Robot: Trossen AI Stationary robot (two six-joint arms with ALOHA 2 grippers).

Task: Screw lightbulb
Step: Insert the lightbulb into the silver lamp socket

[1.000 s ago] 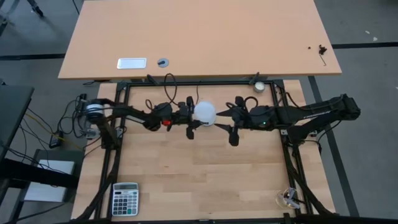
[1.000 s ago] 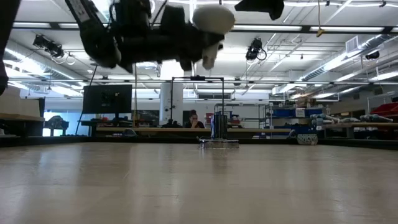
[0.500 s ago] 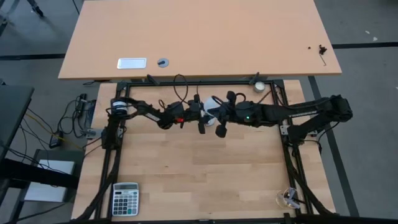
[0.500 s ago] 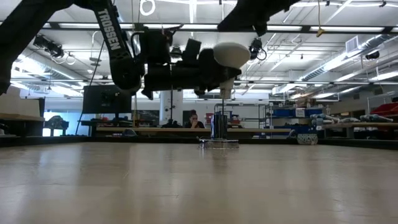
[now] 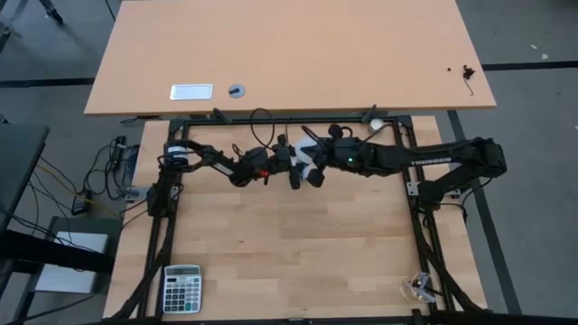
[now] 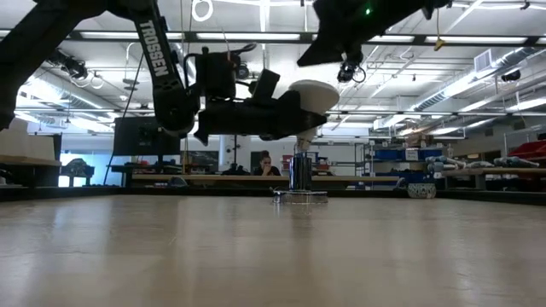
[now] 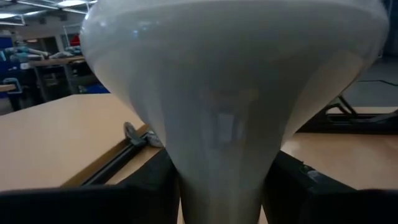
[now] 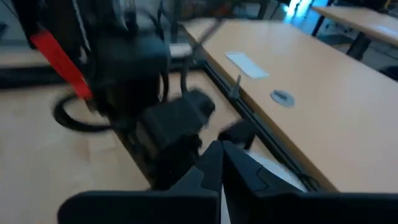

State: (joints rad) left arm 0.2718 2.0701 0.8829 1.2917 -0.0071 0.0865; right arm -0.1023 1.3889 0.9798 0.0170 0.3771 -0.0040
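While both arms reach toward each other over the far middle of the worktop, the lightbulb hangs in the air between them, well above the wooden surface. The left gripper has the bulb by its narrow neck, dome upward; its wrist view is filled by the white bulb, with a dark finger pressed against either side of the taper. Its fingers stand partly apart, closed around that neck.

From above, the bulb shows only as a patch of white, mostly covered by the right arm. The right gripper sits directly over the bulb's dome, and its wrist view shows the two fingers drawn together to a point with nothing between them. Whether the tips touch the dome cannot be told.

In the level view, a shiny metal socket base stands on the worktop just below the bulb. A calculator lies near the worktop's front left corner. A person sits in the room beyond.
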